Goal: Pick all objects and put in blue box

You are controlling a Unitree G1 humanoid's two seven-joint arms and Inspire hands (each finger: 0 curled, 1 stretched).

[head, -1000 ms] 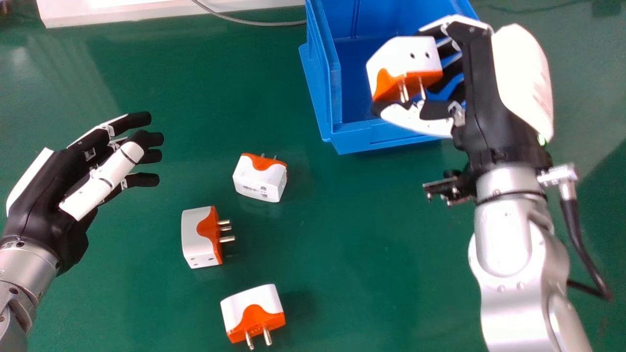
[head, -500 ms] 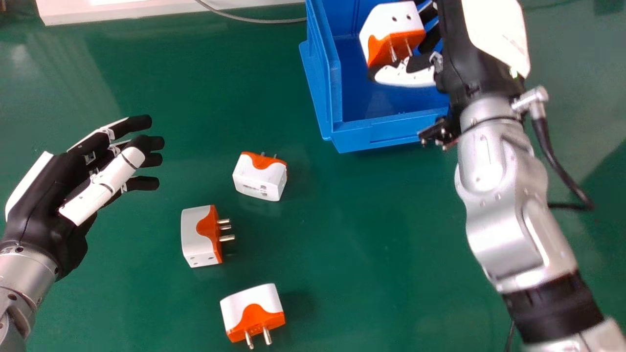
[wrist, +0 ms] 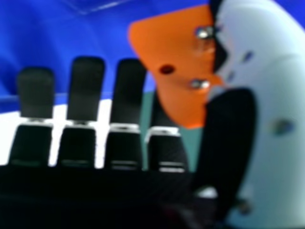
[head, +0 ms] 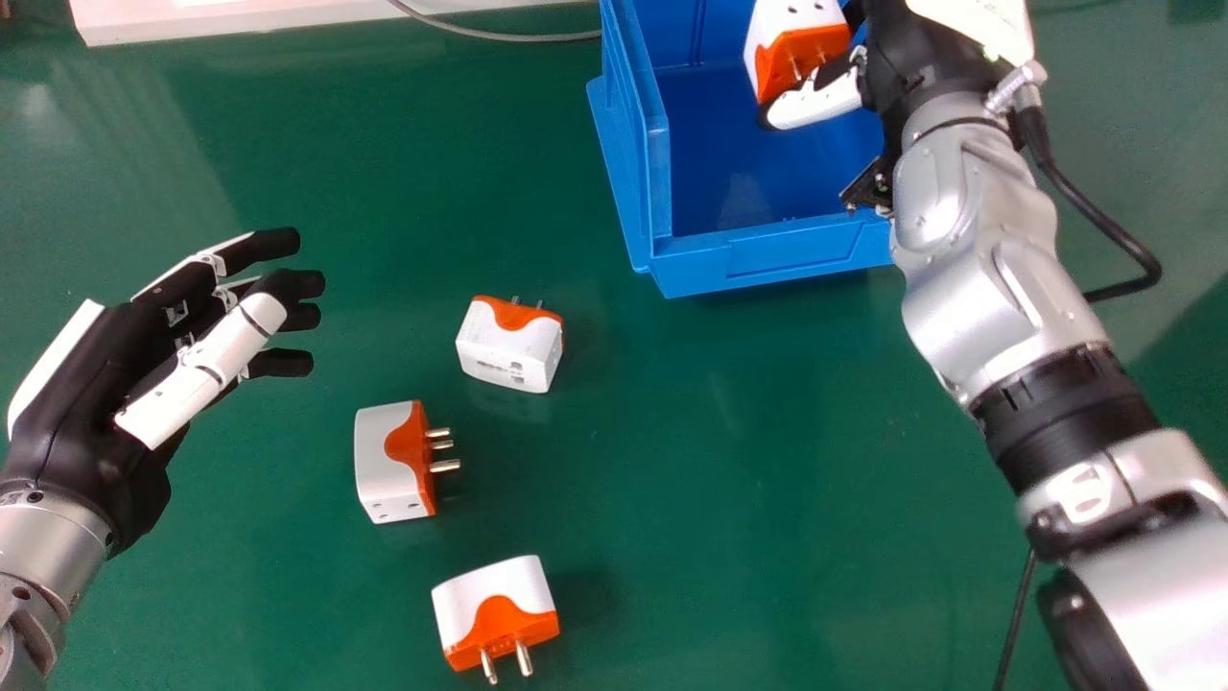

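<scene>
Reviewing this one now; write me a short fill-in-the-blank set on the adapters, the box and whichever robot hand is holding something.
The ____ robot hand holds a plug adapter over the blue box.
On the green table lie ____ other plug adapters.
The leftmost adapter's metal pins point to the head view's ____.
Each adapter's casing is white and ____.

Missing words: right; three; right; orange.

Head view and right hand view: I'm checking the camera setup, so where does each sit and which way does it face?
Head view: on the head, looking forward and down at the green table; left robot hand, right robot hand and both arms show.
Right hand view: at that hand, looking past its fingers toward the blue box.
Shared: box and held adapter.
</scene>
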